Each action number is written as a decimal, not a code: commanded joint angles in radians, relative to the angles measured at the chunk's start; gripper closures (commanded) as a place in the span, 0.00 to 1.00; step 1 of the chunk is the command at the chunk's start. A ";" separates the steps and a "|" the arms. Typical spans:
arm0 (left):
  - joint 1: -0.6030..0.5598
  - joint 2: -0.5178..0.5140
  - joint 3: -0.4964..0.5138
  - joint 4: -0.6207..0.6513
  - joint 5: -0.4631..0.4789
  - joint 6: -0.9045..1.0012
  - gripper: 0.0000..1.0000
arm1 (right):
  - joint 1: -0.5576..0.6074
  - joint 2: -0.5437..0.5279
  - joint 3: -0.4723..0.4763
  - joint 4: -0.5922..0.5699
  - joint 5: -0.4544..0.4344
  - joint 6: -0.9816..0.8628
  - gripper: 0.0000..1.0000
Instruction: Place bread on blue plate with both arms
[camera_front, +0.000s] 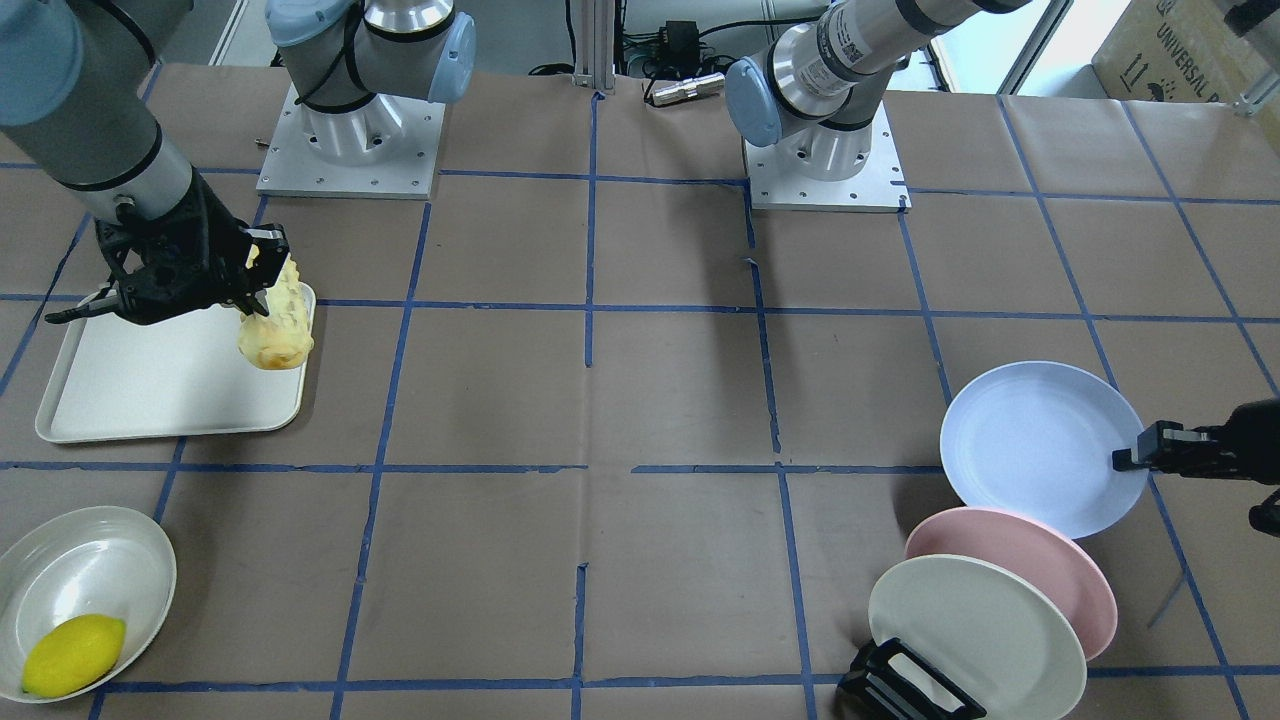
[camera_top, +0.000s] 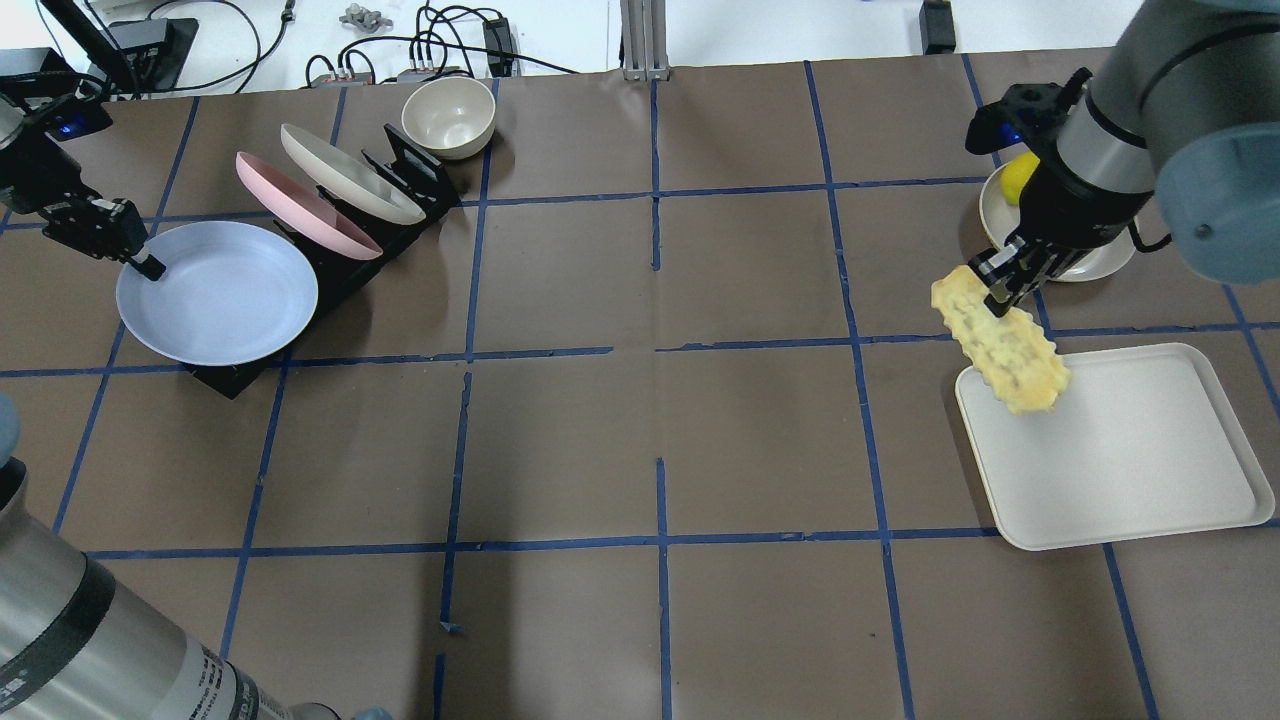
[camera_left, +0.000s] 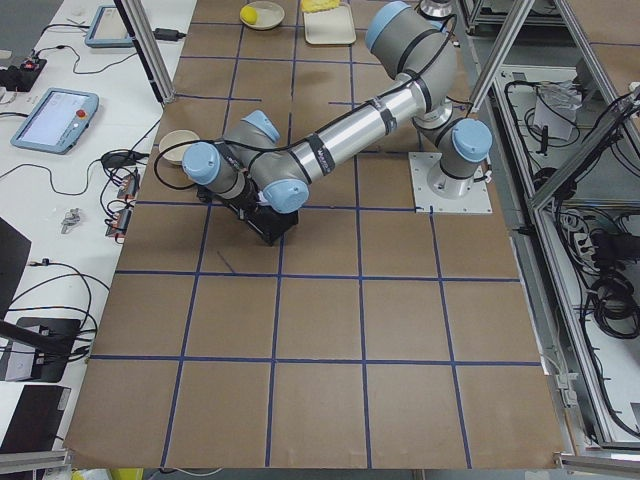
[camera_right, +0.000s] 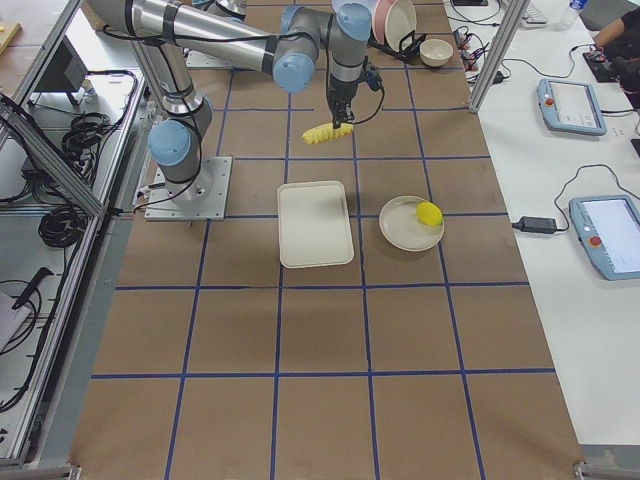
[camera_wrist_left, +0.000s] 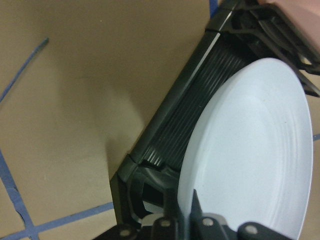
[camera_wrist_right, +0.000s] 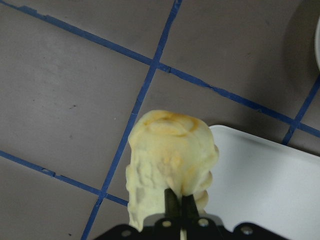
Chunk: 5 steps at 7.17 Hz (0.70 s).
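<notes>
— Where are the fixed cameras looking from?
— One is hanging behind the robot (camera_front: 350, 140), looking forward and down over the table (camera_top: 640, 420); another is facing it from across, tilting steeply down; two are sitting high at the table's ends, looking along it from afar.
— And the wrist ones?
— Riding close; the left is staring at the blue plate (camera_wrist_left: 255, 150), the right at the bread (camera_wrist_right: 170, 150); the overhead and front views are sharing both.

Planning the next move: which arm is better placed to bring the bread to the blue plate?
Right. The right tool clamps the bread, raised over the tray's corner; the left tool is occupied pinching the blue plate's rim.
</notes>
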 joint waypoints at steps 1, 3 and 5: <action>-0.049 0.129 -0.159 -0.003 -0.012 -0.047 0.90 | 0.069 0.011 -0.041 0.023 -0.032 0.096 0.94; -0.138 0.253 -0.294 0.001 -0.094 -0.115 0.90 | 0.089 0.009 -0.039 0.023 -0.032 0.114 0.94; -0.231 0.294 -0.366 0.055 -0.145 -0.224 0.90 | 0.089 0.008 -0.030 0.021 -0.031 0.114 0.93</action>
